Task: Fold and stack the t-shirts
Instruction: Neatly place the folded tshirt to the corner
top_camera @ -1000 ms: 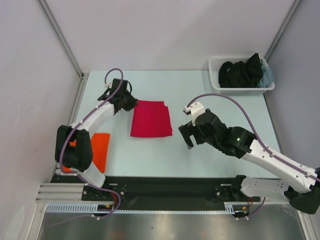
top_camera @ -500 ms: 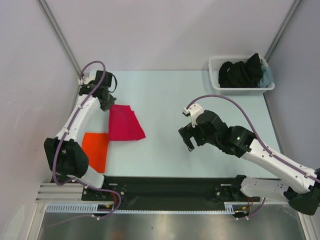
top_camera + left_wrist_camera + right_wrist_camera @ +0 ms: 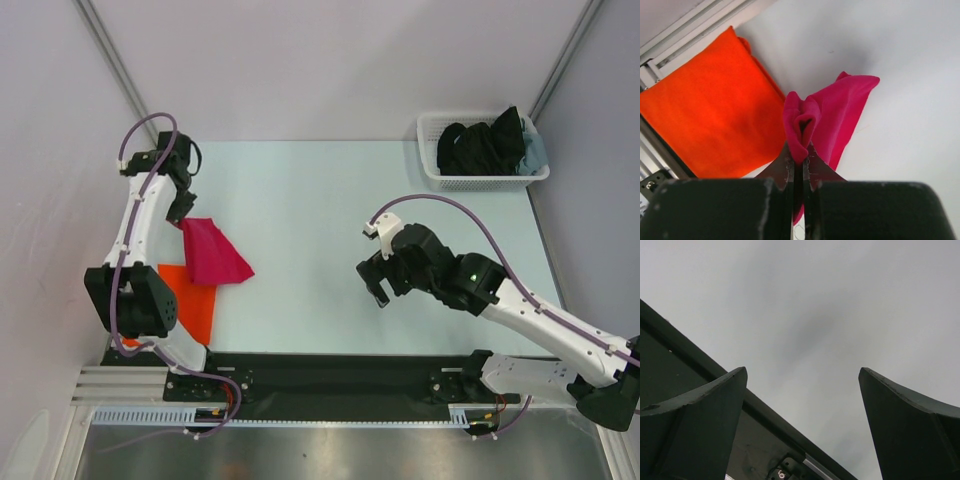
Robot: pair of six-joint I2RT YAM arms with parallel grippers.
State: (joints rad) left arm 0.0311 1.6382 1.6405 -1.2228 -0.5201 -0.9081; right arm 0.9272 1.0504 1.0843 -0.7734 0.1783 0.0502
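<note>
Now | left claw clamped on crimson t-shirt edge, beside orange t-shirt | right claw apart over table

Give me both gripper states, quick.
Left gripper: closed on the red shirt.
Right gripper: open, holding nothing.

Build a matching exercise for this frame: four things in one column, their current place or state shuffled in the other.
1. red t-shirt
2. orange t-shirt
3. basket
4. right gripper

A. open over bare table
B. lies flat at the near left edge
C. pinched by the left gripper
D. far right corner, dark clothes inside

Pairs: 1-C, 2-B, 3-D, 4-A
</note>
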